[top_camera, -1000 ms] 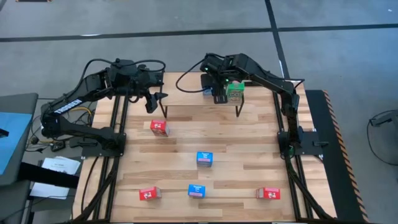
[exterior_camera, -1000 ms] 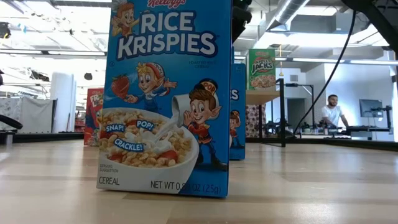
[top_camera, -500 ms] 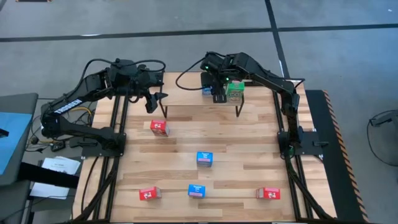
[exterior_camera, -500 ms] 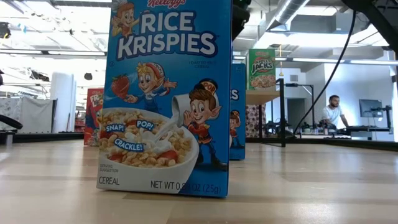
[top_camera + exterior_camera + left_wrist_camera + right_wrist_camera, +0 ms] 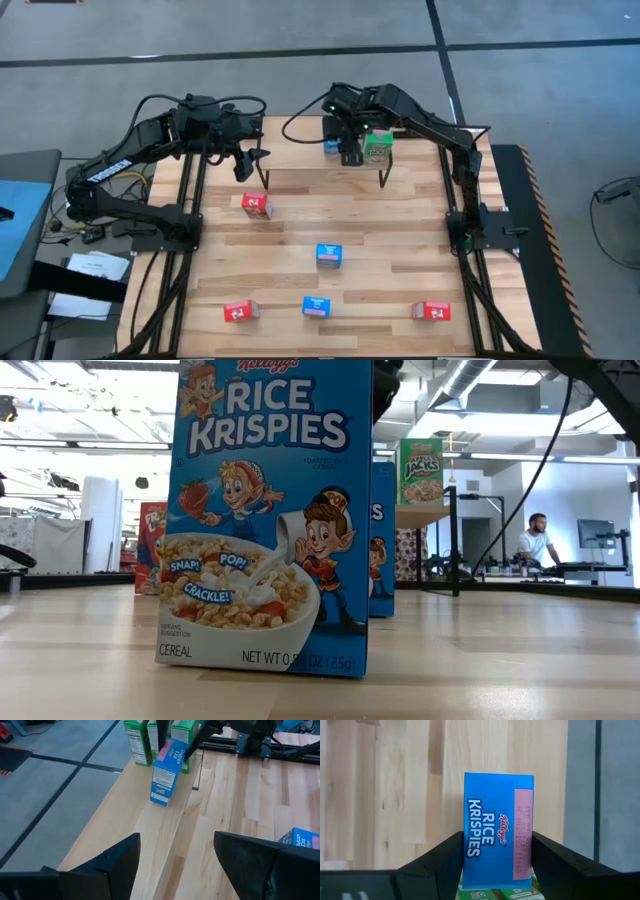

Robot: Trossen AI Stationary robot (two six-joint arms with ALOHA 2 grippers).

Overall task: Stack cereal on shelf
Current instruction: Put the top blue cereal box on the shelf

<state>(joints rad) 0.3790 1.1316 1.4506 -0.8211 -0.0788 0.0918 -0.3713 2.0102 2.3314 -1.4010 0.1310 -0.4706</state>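
One blue "Rice Krispies" box (image 5: pixel 498 836) pinched in right pincer (image 5: pixel 497 851); left pincer (image 5: pixel 175 855) spread

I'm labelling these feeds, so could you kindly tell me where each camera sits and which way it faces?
High: overhead, straight down on the table; both arms, left gripper, right gripper.
Low: table height, facing across; a Rice Krispies box fills it, right gripper partly visible behind it.
Left wrist: past its open fingers toward the shelf.
Right wrist: down on the gripped blue box.
Shared: both wrist views show that blue box.
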